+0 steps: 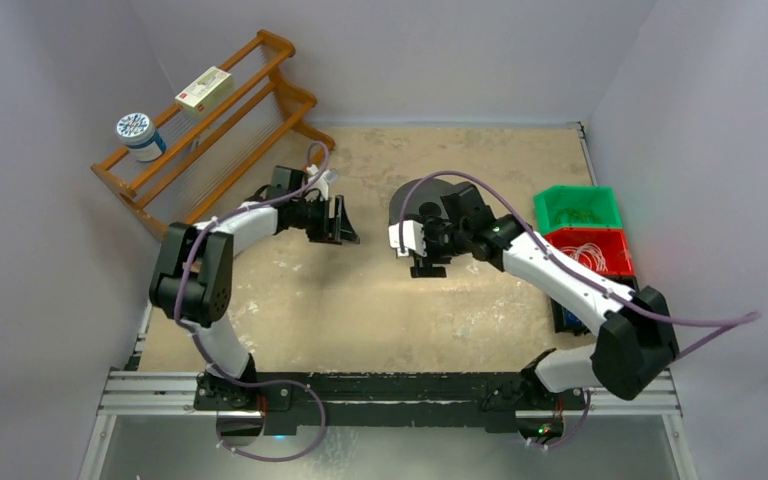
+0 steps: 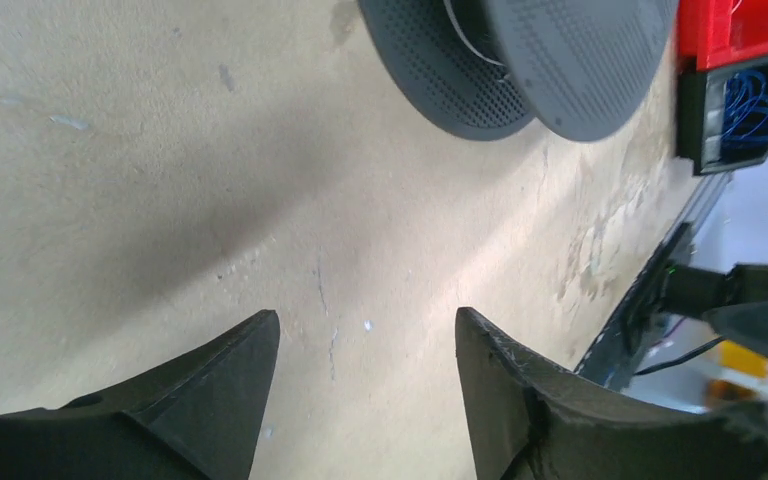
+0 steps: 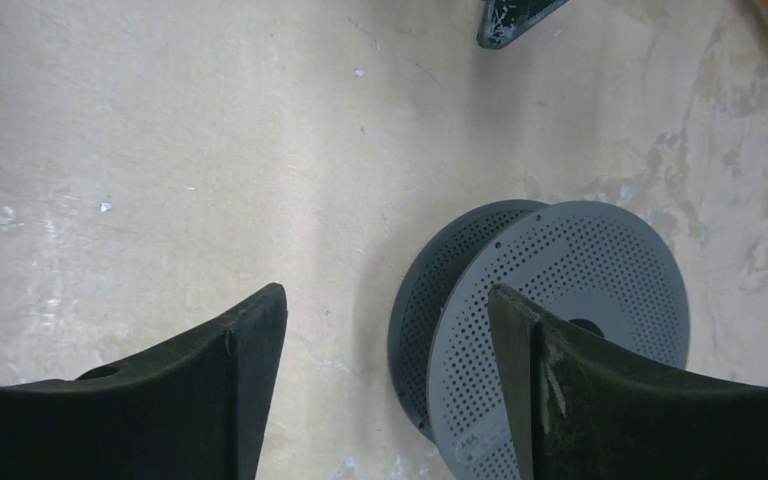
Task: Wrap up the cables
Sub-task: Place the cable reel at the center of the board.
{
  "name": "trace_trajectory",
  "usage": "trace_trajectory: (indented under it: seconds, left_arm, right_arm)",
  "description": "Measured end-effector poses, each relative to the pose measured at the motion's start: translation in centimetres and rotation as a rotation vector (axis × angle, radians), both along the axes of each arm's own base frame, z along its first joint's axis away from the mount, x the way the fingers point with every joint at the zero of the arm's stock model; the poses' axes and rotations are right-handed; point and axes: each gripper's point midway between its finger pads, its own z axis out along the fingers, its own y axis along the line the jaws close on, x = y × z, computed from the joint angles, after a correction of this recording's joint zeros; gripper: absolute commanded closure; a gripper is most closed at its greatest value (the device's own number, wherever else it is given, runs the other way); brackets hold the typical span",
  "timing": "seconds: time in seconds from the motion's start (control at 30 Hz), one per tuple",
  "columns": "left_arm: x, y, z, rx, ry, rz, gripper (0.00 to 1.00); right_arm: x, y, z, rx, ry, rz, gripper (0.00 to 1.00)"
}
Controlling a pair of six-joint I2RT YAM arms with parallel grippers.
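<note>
The pale thin cables point(image 1: 592, 254) lie bunched in a red bin point(image 1: 615, 243) at the right of the table. A dark grey perforated spool point(image 1: 415, 197) stands at mid table; it also shows in the left wrist view point(image 2: 560, 60) and the right wrist view point(image 3: 580, 270). My left gripper point(image 1: 338, 224) is open and empty over bare table point(image 2: 367, 330), left of the spool. My right gripper point(image 1: 428, 262) is open and empty point(image 3: 385, 300), just in front of the spool, with one finger point(image 3: 600, 400) over its flange.
A green bin point(image 1: 577, 207) stands behind the red bin. A black bin with blue wires point(image 2: 750, 105) stands in front of it. A wooden rack point(image 1: 215, 125) at the back left holds a tin point(image 1: 138, 133) and a box point(image 1: 204, 89).
</note>
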Motion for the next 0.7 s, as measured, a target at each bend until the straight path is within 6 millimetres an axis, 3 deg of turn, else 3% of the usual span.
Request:
trace_trajectory:
  seconds: [0.17,0.3,0.37,0.5,0.6,0.7]
  left_arm:
    - [-0.7,1.4,4.0,0.081,-0.154,-0.063,0.29]
    - [-2.0,3.1,6.2,0.179,-0.265,-0.127,0.27]
    - [-2.7,4.0,7.2,0.228,-0.314,-0.155,0.27]
    - [-3.9,5.5,8.7,0.306,-0.386,-0.186,0.25]
    - [-4.9,6.2,9.0,0.338,-0.417,-0.217,0.25]
    - [-6.2,6.8,8.0,0.362,-0.412,-0.247,0.25]
  right_arm:
    - [-0.9,-0.5,3.8,0.079,-0.066,-0.027,0.2]
    - [-0.6,-3.3,4.9,0.102,-0.139,-0.149,0.19]
    - [0.4,-5.7,4.4,0.087,-0.145,-0.247,0.2]
    - [4.0,-12.7,2.0,0.015,-0.121,-0.541,0.22]
    - [5.5,-17.0,0.1,-0.044,-0.091,-0.724,0.2]
    - [5.3,-18.6,-1.7,-0.094,-0.071,-0.794,0.2]
